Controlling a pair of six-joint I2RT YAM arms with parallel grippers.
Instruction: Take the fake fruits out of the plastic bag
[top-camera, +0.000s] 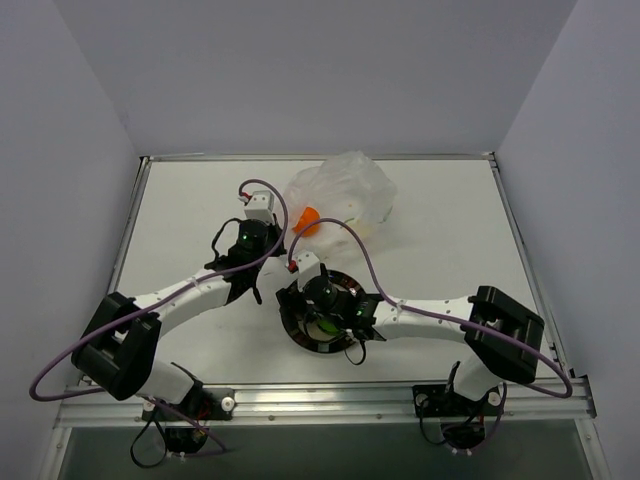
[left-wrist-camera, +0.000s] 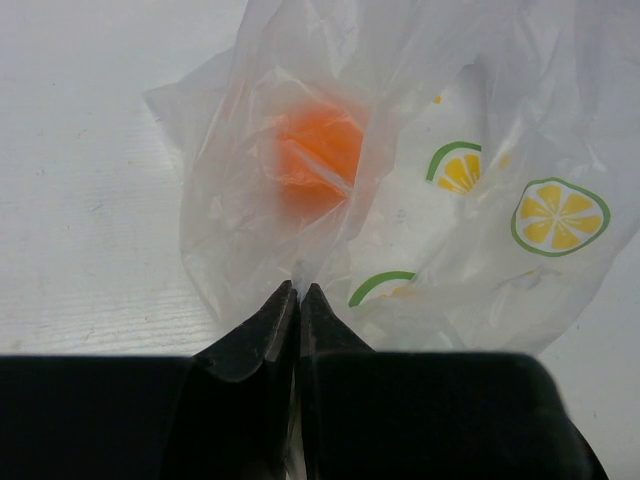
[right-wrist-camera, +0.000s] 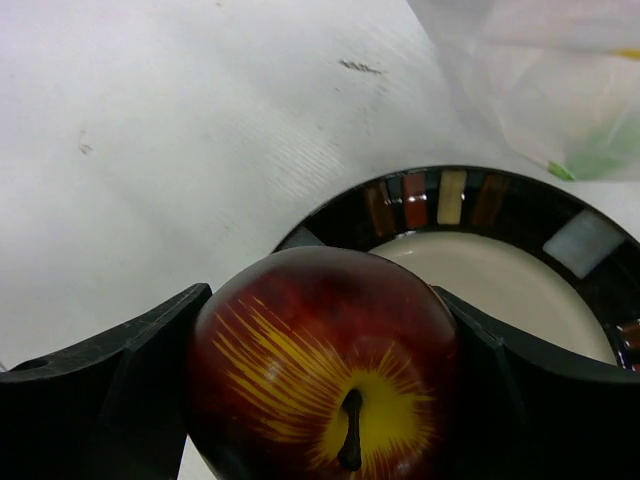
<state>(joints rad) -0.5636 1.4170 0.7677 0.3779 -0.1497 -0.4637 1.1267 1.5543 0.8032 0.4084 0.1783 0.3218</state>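
Note:
The clear plastic bag (top-camera: 342, 192), printed with lemon slices, lies at the back middle of the table. The orange fruit (top-camera: 307, 218) sits inside its left end and shows through the film in the left wrist view (left-wrist-camera: 315, 160). My left gripper (left-wrist-camera: 298, 290) is shut on a fold of the bag (left-wrist-camera: 440, 100) just below the orange fruit. My right gripper (right-wrist-camera: 322, 330) is shut on the dark maroon fruit (right-wrist-camera: 325, 370), a glossy apple with yellow streaks, held above the plate's left rim. The green fruit (top-camera: 322, 326) lies on the plate under the right wrist.
The round dark-rimmed plate (top-camera: 292, 325) with a cream centre sits at the front middle, and its tiled rim shows in the right wrist view (right-wrist-camera: 450, 198). A corner of the bag (right-wrist-camera: 540, 90) lies just beyond the plate. Purple cables arc over both arms.

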